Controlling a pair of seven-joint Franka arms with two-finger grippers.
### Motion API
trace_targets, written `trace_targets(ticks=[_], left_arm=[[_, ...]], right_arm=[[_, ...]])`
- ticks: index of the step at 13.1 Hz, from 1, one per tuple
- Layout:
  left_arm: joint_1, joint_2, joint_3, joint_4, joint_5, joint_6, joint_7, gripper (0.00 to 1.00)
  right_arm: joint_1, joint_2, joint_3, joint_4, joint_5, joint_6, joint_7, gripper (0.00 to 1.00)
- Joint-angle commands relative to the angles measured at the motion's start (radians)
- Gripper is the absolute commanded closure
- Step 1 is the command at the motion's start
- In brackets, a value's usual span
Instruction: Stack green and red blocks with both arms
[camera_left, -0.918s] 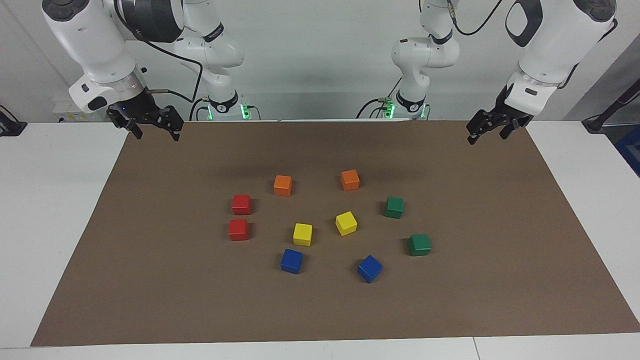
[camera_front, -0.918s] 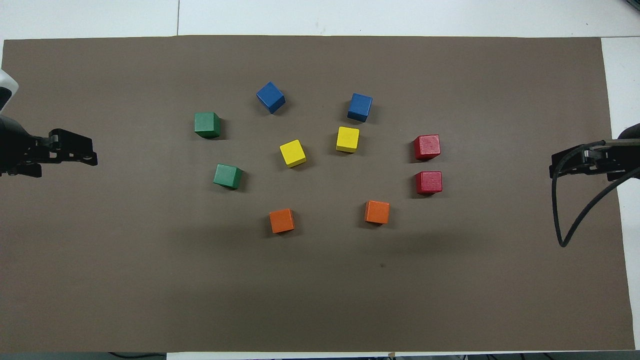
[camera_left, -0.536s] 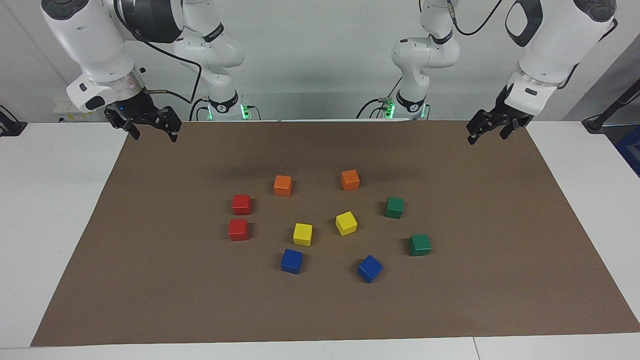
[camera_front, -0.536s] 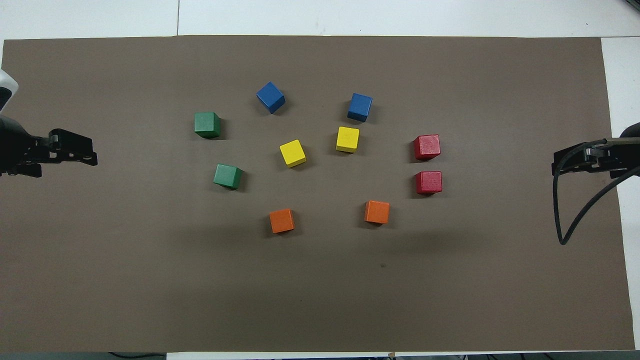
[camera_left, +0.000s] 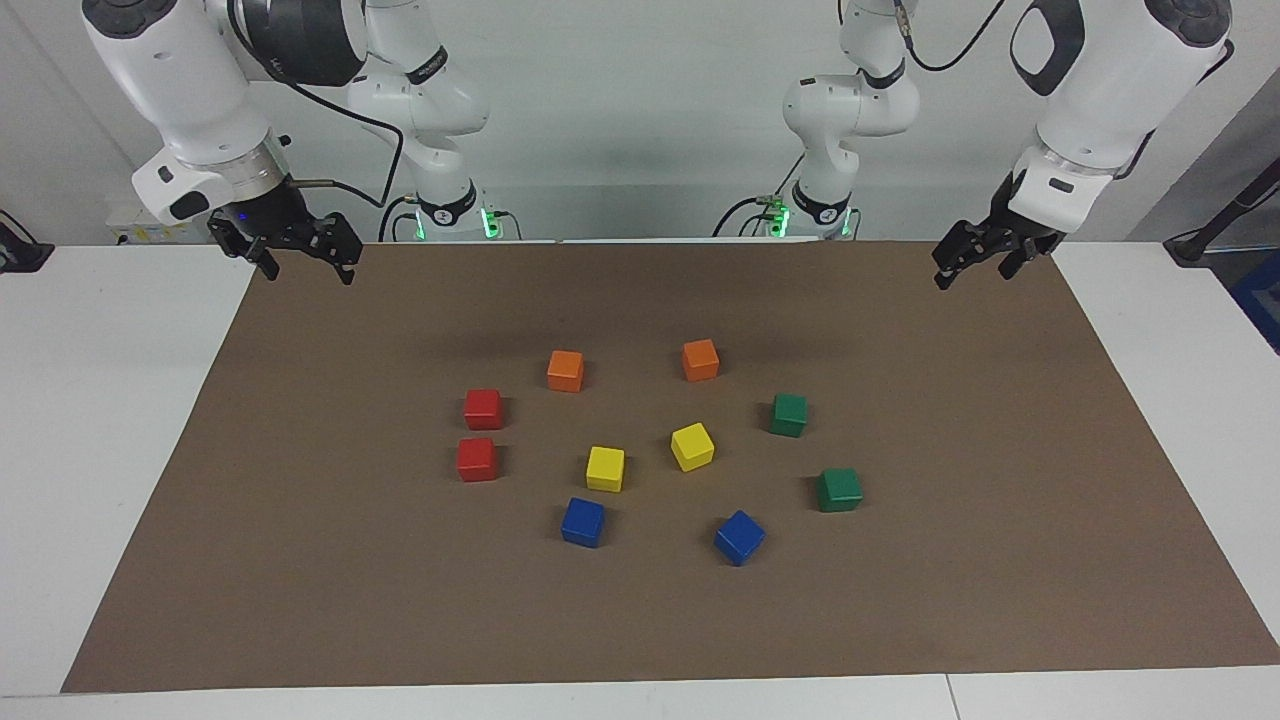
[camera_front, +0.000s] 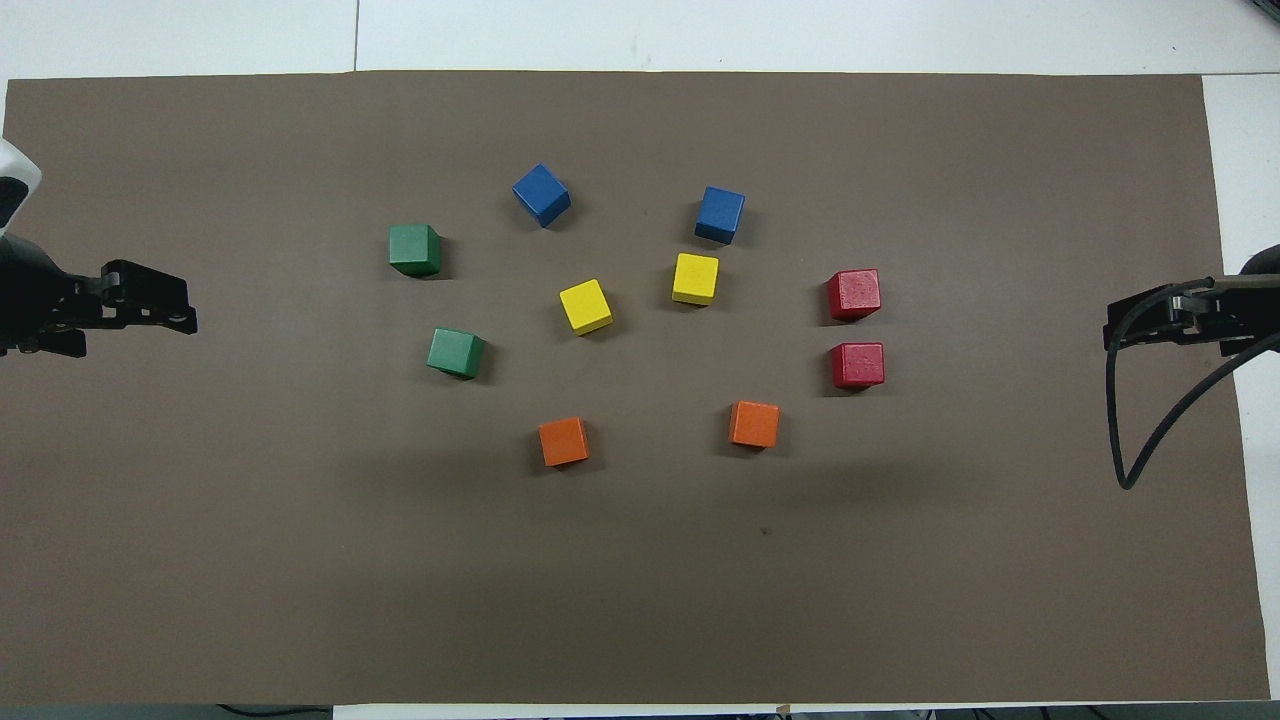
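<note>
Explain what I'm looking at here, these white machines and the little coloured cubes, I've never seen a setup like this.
These are two white robot arms at a table, each ending in small black fingers. One picture looks at them from across the table; the other looks down from above their end.

On the brown mat lie ten separate cubes: two red blocks toward the right arm's end, two green blocks toward the left arm's end, and orange, yellow and blue pairs between.

The left gripper and right gripper hang open over the mat's edges, holding nothing. Nothing is stacked yet.
</note>
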Motion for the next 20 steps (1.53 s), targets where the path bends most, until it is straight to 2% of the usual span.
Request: trace_targets(ticks=[1,4,7,9,12,15,20], left_arm=[[-0.026,-0.04,-0.003,-0.087,0.001,0.083,0.012,0.0],[-0.118,-0.079,-0.003,-0.241,0.001,0.241,0.025,0.0],[-0.213,-0.038,-0.003,-0.336,-0.009,0.375,0.052,0.0],[-0.269,0.011,-0.003,-0.381,-0.015,0.479,0.06,0.0],[-0.306,0.11,-0.004,-0.387,-0.028,0.593,0.098,0.0],[-0.301,0.182,-0.003,-0.385,-0.051,0.644,0.23,0.0],[-0.306,0.286,-0.003,-0.385,-0.054,0.784,0.247,0.0]], right_arm=[[-0.014,-0.022,0.011,-0.031,-0.009,0.013,-0.018,0.0],[-0.002,-0.031,0.011,-0.055,-0.006,0.031,-0.001,0.0],[0.033,-0.028,0.022,-0.117,0.002,0.142,0.074,0.0],[0.084,0.012,0.022,-0.128,0.006,0.196,0.158,0.0],[0.153,0.084,0.022,-0.178,0.008,0.316,0.252,0.0],[0.191,0.11,0.022,-0.281,0.008,0.485,0.304,0.0],[0.245,0.131,0.022,-0.388,0.008,0.628,0.339,0.0]])
